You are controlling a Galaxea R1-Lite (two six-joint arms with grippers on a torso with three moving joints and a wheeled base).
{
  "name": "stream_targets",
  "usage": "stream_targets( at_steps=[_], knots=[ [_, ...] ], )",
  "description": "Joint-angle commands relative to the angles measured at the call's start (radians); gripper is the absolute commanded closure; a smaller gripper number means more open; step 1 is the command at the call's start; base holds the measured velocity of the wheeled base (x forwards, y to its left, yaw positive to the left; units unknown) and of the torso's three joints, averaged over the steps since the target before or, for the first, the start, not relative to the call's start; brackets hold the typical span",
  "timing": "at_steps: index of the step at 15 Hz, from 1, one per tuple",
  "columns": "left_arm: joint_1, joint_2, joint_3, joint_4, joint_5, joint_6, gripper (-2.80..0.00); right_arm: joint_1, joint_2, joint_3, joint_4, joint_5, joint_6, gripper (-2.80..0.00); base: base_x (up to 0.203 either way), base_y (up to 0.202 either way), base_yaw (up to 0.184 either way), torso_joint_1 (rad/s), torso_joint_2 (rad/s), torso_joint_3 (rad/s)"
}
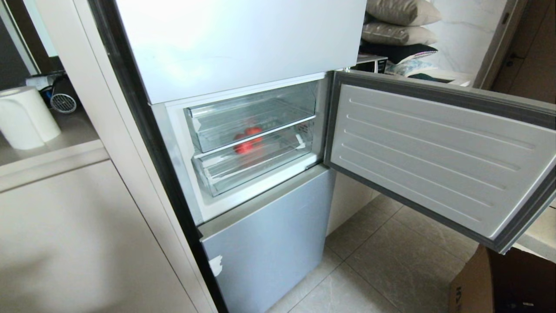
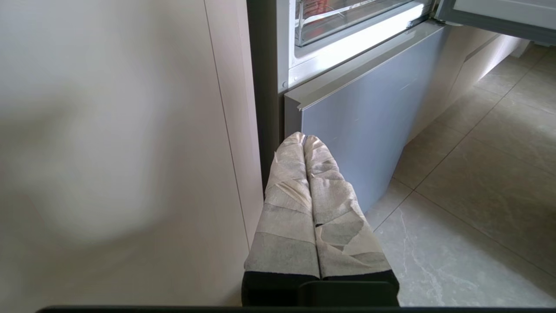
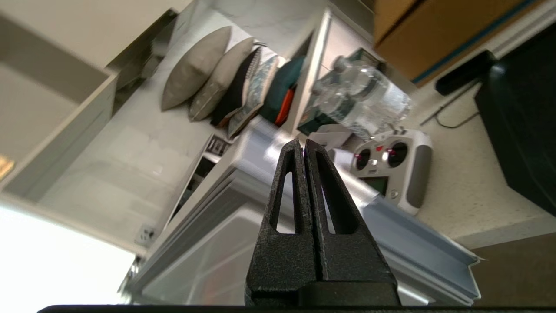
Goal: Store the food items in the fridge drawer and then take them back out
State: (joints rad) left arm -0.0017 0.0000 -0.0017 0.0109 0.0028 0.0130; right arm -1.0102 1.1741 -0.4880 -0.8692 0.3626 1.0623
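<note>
Food items: two small round red-orange pieces (image 1: 248, 140) showed through clear plastic at the centre of the head frame, one slightly above and right of the other, close together; their outlines were blurred by the plastic, so a stem could not be made out.
Location of the food: they lay inside the fridge's open middle compartment, behind the see-through drawer fronts; whether they sat in the upper tray or the deeper bin could not be told for certain.
Fridge drawer: the lower, deeper clear bin (image 1: 256, 167) sat pushed into the compartment, just below centre of the head frame, its thick front lip facing out.
Upper tray: one shallower clear tray (image 1: 252, 114) was stacked directly above the bin.
Count of clear containers: two.
Fridge door: one door (image 1: 438, 156) was swung wide open, filling the right half of the head frame, ribbed inner panel showing.
Closed panels: two glossy blue-grey ones, one above (image 1: 239, 39) and one below (image 1: 269, 243) the compartment.
Left end effector: (image 2: 304, 138) clenched, tape-wrapped fingers pressed together and grasping nothing, at lower centre of its wrist frame before the lower panel.
Right end effector: (image 3: 302, 143) clenched, black fingers together, grasping nothing, in front of the open door's free side edge.
Worktop: one white paper roll (image 1: 24, 116) stood on it at the head frame's left edge.
</note>
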Motion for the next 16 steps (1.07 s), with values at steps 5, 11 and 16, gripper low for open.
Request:
stream_targets(
  at_steps=[5, 11, 16],
  knots=[
    [0.0, 0.0, 0.0, 0.0, 0.0, 0.001, 0.0, -0.078, 0.455, -0.195, -0.07, 0.063, 0.103, 0.0, 0.0, 0.0, 0.0, 0.0, 0.0, 0.0],
    [0.0, 0.0, 0.0, 0.0, 0.0, 0.001, 0.0, 0.021, 0.633, -0.374, -0.07, 0.195, 0.178, 0.0, 0.0, 0.0, 0.0, 0.0, 0.0, 0.0],
    [0.0, 0.0, 0.0, 0.0, 0.0, 0.001, 0.0, 0.136, 0.686, -0.424, -0.072, 0.201, 0.207, 0.0, 0.0, 0.0, 0.0, 0.0, 0.0, 0.0]
  ],
)
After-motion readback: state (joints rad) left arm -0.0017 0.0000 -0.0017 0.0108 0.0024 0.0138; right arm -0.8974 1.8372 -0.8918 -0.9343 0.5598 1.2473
